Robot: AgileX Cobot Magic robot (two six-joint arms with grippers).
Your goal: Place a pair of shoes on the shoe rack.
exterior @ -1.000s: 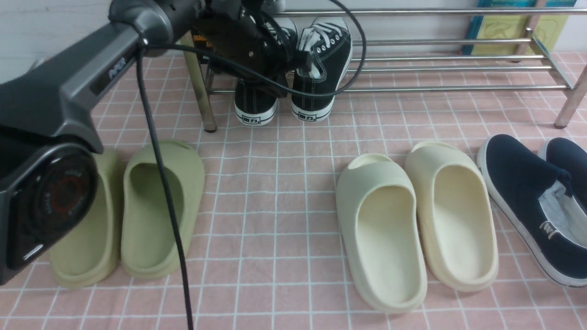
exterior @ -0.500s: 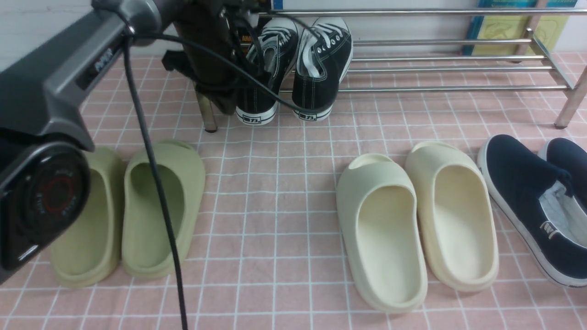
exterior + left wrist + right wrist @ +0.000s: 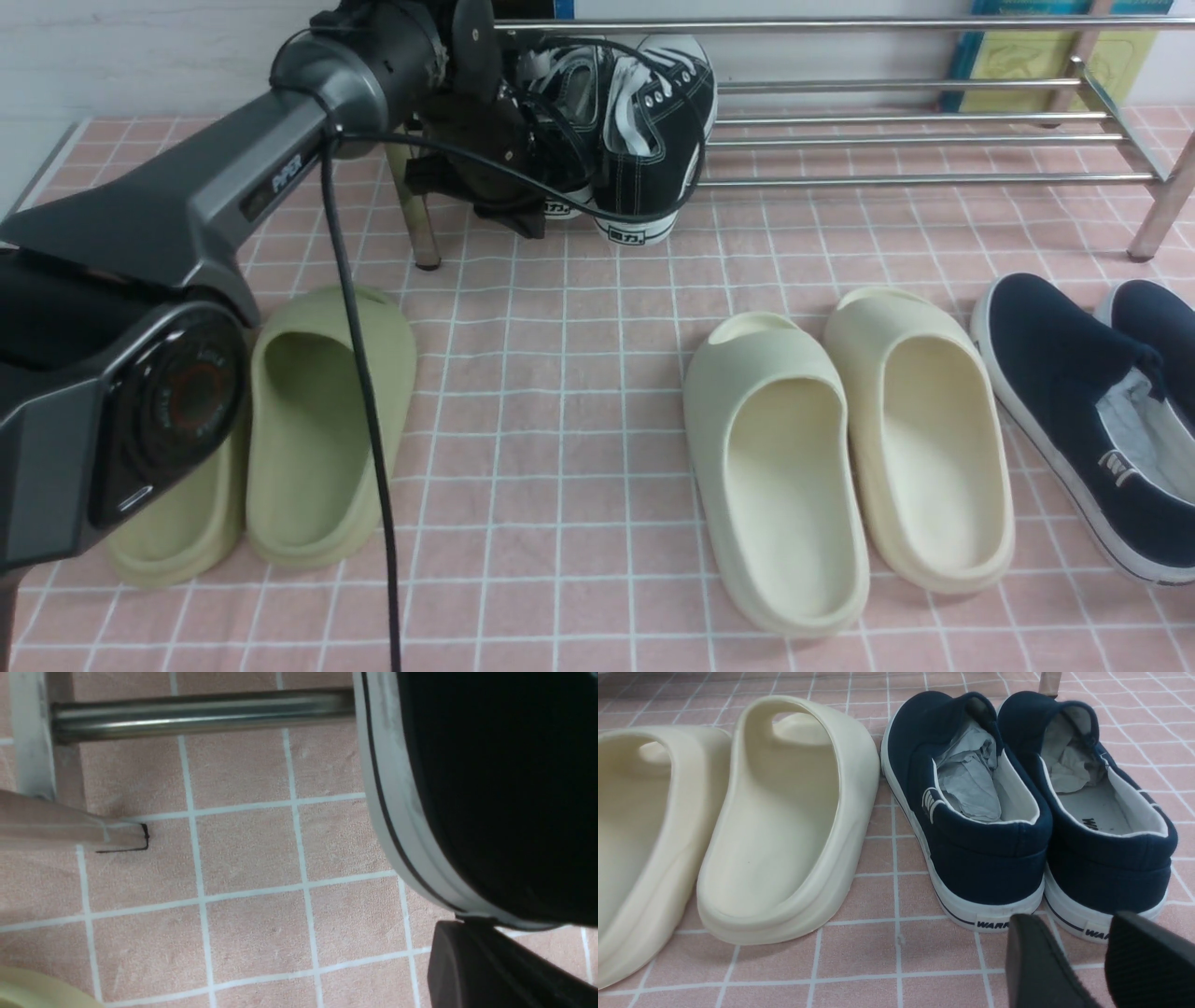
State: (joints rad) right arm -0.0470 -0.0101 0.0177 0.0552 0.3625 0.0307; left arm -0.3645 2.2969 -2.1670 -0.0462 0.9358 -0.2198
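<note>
Partly hidden behind my closed left gripper, the sneakers sit tilted at the left end of the rack; right gripper stands open.

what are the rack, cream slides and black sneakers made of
Shoe rack: shiny chromed metal tube, judging by bright glints. Cream slides: probably matte moulded foam, seamless. Black sneakers: likely woven canvas, white stitching, glossy rubber soles.

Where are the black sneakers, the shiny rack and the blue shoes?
black sneakers [image 3: 644, 182]: front view, heel of one.
shoe rack [image 3: 934, 177]: front view, front bar.
navy slip-on shoes [image 3: 990, 858]: right wrist view, heel of one.
</note>
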